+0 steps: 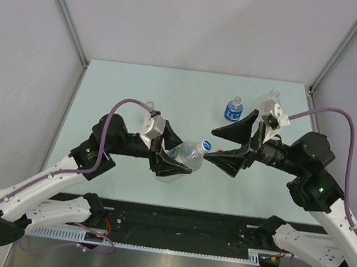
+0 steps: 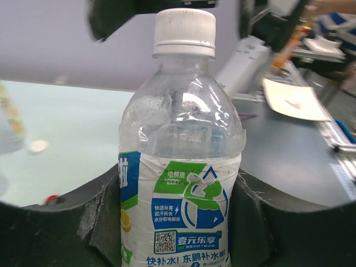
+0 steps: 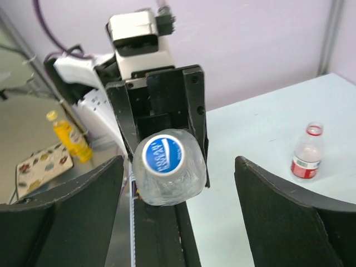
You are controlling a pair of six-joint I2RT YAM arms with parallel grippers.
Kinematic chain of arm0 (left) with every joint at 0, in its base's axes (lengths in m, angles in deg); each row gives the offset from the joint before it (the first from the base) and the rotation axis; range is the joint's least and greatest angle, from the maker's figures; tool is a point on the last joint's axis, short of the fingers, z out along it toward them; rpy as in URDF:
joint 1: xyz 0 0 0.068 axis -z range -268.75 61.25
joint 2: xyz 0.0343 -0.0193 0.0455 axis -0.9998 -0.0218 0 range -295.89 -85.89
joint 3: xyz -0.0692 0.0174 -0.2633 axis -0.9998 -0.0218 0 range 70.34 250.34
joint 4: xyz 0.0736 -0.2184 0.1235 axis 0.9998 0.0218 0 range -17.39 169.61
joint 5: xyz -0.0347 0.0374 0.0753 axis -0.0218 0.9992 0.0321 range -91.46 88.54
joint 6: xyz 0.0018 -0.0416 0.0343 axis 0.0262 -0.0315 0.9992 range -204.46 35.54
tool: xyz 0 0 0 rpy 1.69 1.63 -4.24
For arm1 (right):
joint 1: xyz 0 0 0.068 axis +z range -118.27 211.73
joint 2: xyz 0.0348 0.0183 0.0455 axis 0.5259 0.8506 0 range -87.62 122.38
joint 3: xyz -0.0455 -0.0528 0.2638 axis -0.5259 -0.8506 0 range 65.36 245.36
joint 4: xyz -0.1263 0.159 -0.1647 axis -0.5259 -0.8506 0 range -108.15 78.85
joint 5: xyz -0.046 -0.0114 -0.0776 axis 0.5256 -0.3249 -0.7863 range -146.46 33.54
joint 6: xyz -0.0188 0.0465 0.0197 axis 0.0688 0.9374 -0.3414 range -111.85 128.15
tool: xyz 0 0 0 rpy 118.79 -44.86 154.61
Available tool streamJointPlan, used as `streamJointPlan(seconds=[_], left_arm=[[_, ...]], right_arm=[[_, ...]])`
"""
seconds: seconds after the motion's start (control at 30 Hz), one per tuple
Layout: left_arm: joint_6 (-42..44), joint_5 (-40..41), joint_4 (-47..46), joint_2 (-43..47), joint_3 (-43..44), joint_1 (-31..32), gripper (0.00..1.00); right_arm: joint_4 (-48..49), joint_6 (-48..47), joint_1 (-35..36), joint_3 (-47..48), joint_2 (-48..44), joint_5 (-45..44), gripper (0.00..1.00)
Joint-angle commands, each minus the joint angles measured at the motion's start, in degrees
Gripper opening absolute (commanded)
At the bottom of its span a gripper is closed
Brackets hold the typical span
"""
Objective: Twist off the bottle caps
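My left gripper (image 1: 176,162) is shut on a clear bottle (image 1: 187,155) with a white, blue and green label (image 2: 183,214). The bottle is held off the table, tipped so that its neck points at the right arm. Its cap (image 2: 184,32) is on, white at the sides and blue on top (image 3: 162,156). My right gripper (image 1: 216,145) is open, and its wide black fingers (image 3: 295,217) stand apart from the cap, which sits just ahead of their tips. The left gripper (image 2: 181,222) presses the label from both sides.
A small blue-labelled bottle (image 1: 233,109) stands upright on the table behind the right gripper. A small red-labelled bottle (image 3: 307,154) stands farther left. A loose white cap (image 2: 38,146) and a small red piece (image 2: 51,197) lie on the table surface.
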Motion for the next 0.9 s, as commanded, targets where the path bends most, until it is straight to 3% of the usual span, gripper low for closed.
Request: streamJointPlan(seconds=[0.0,0.17,0.3,0.33,0.57,0.7,0.87], left_arm=[[4.7,17.2,0.1,2.6,-1.7,-0.2,0.0],[6.6,29.0,0.3,4.1,-3.0,0.9,0.0],[10.8,42.5,-0.3,5.8,-4.9,5.8,0.0],[11.4,49.0,-0.6,6.1,-5.4,6.7,0.0],[18.0,67.1,-3.4,6.3,-7.7,14.1,0.0],[20.9,73.6,-5.2,5.6,-8.1,17.5,0.0],[21.8,75.4,-6.0,4.8,-8.4,18.1,0.0]], right_arm=[[3.0,5.0,-0.2,0.5,-1.5,-11.2,0.85],[4.8,13.3,-0.2,0.5,-0.8,-22.9,0.85],[4.8,18.1,1.0,0.5,1.1,-29.1,0.84],[4.6,18.7,1.6,0.4,2.0,-32.2,0.84],[4.0,21.8,7.2,0.4,6.8,-43.5,0.83],[5.0,22.2,9.7,0.4,8.6,-47.1,0.83],[7.7,21.9,11.8,0.5,10.6,-48.2,0.82]])
